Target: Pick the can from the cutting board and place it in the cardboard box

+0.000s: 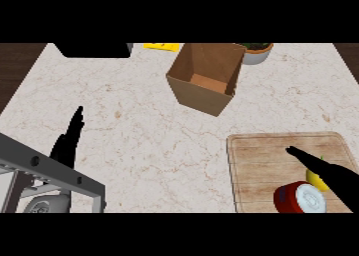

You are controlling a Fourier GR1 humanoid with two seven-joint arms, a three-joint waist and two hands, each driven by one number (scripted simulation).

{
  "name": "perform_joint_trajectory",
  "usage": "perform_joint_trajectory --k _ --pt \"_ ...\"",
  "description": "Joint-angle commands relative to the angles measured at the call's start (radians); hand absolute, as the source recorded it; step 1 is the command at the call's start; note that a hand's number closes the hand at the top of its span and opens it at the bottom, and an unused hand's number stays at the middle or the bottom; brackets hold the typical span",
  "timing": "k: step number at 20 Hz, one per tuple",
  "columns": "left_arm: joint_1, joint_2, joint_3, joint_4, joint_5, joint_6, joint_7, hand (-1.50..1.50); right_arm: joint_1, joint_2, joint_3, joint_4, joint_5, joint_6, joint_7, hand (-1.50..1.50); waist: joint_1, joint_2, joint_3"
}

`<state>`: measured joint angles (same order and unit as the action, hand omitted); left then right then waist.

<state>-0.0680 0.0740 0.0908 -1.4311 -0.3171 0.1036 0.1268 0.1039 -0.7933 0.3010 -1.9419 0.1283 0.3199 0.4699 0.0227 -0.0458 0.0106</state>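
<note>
A red can (298, 198) with a white top lies on the wooden cutting board (270, 155) at the lower right, beside a yellow object (317, 180). My right hand (328, 172) reaches over the board with straight fingers, just above and right of the can, and holds nothing. The open cardboard box (205, 77) stands at the upper middle of the marble counter. My left hand (68, 140) rests at the left, fingers straight and pointing up.
A grey frame (49, 172) crosses the lower left corner. A potted plant (256, 51) stands right behind the box. A yellow item (161, 46) and a black object (93, 49) lie at the counter's far edge.
</note>
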Motion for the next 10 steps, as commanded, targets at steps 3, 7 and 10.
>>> perform_joint_trajectory --k 3,7,10 --pt "0.006 0.212 0.129 -0.018 0.001 -0.065 -0.031 0.0 0.023 0.017 0.054 0.02 0.062 0.007 0.073 -1.5 -0.006 0.044 -0.011" --pt "0.009 0.186 0.131 -0.002 -0.006 -0.052 -0.056 0.0 -0.016 0.078 0.083 0.08 0.086 -0.003 0.113 -1.5 -0.001 0.047 -0.011" --pt "-0.008 0.177 0.113 -0.003 -0.034 -0.043 -0.042 0.0 -0.056 0.086 0.064 0.108 0.099 0.001 0.119 1.5 -0.005 0.047 -0.01"
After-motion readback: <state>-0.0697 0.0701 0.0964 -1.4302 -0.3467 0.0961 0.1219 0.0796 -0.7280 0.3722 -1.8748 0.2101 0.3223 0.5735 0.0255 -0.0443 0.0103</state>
